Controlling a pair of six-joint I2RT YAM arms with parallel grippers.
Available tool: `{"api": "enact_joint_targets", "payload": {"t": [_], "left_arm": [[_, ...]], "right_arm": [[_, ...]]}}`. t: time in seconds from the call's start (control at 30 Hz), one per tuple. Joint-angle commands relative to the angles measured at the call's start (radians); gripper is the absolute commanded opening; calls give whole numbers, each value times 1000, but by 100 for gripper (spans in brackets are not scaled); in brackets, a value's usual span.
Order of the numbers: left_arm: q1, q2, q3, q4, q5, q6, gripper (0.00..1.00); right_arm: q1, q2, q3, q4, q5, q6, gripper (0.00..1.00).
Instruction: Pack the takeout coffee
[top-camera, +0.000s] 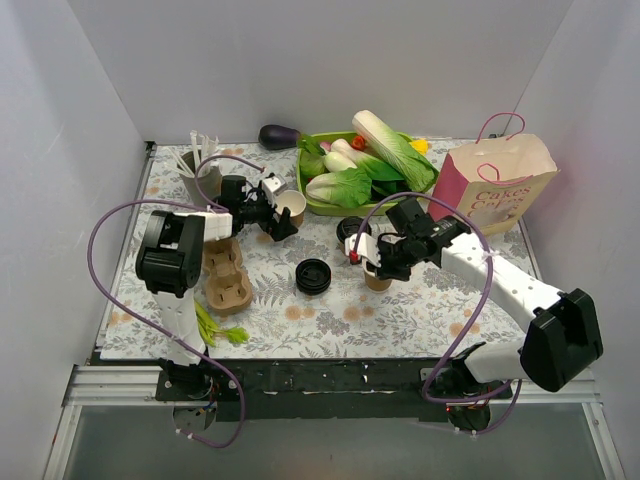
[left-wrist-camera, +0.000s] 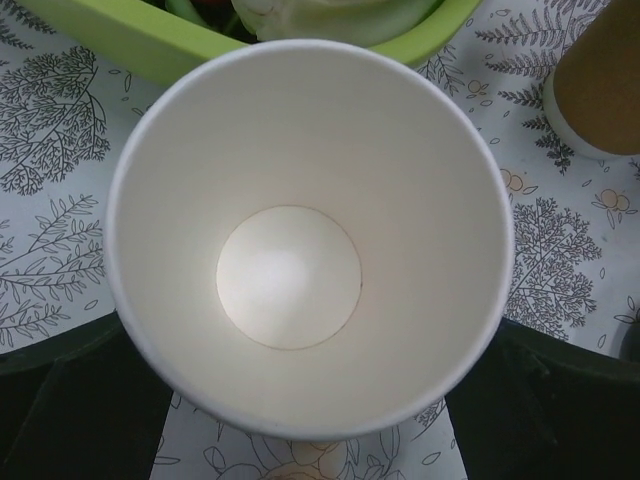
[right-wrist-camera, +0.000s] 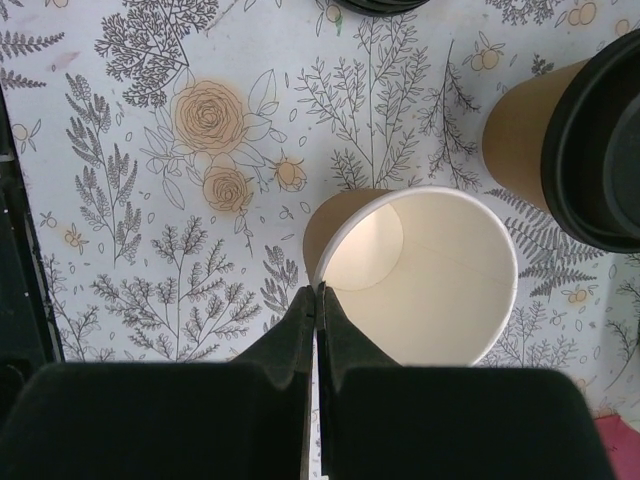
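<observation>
My left gripper (top-camera: 272, 216) is open around a lidless tan paper cup (top-camera: 291, 207) near the green tray. In the left wrist view its cream inside (left-wrist-camera: 300, 250) fills the frame, with a dark finger (left-wrist-camera: 60, 400) on each side. My right gripper (top-camera: 378, 258) is shut, pinching the rim of a second lidless cup (top-camera: 378, 277), which leans over in the right wrist view (right-wrist-camera: 420, 275). A third cup with a black lid (top-camera: 352, 230) stands behind it and shows in the right wrist view (right-wrist-camera: 590, 130). A stack of loose black lids (top-camera: 313, 275) lies mid-table.
A brown pulp cup tray (top-camera: 225, 277) lies by the left arm. A grey cup of white sticks (top-camera: 195, 165) stands at the back left. A green tray (top-camera: 310, 200) of vegetables, an eggplant (top-camera: 278, 135) and a paper bag (top-camera: 495, 185) line the back. Green leaves (top-camera: 222, 332) lie at the front left.
</observation>
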Motion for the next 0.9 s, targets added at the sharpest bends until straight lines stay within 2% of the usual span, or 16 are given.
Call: {"api": "enact_joint_targets", "payload": {"t": [0.0,0.23,0.3,0.33,0.43,0.57,0.63,0.7,0.73,0.77,0.83,0.87], "left_arm": [[-2,-111,-16,-32,-27,3,98],[6,-255,-99,-112,-84,-5,98],[7,-293,-140,-127,-116,-32,98],[7,-336,-150,-139,-123,-40,98],[7,-410,-189,-182,-124,-58,98],[9,-558,-199,-292,-80,-61,98],[7,-606,-188,-355,16,4,98],[7,-643,-159,-522,118,84,94],[4,-639,-97,-613,159,235,92],[-2,-604,-60,-799,214,309,88],[-29,-545,78,-1007,227,549,84],[-42,-507,117,-1185,209,631,81]], "right_arm": [[18,-38,-64,127,-9,-19,1],[44,-33,-113,129,-29,-54,3],[46,-44,-115,120,-29,-57,13],[46,-48,-112,103,-24,-53,24],[46,-76,-82,56,-23,-34,37],[46,-122,-21,32,-34,-2,45],[46,-131,-3,25,-37,18,47],[44,-133,20,26,-40,32,47],[44,-133,25,31,-26,59,47],[44,-131,31,40,-17,76,47],[28,-131,37,63,-14,139,47],[15,-133,37,80,-20,165,48]]}}
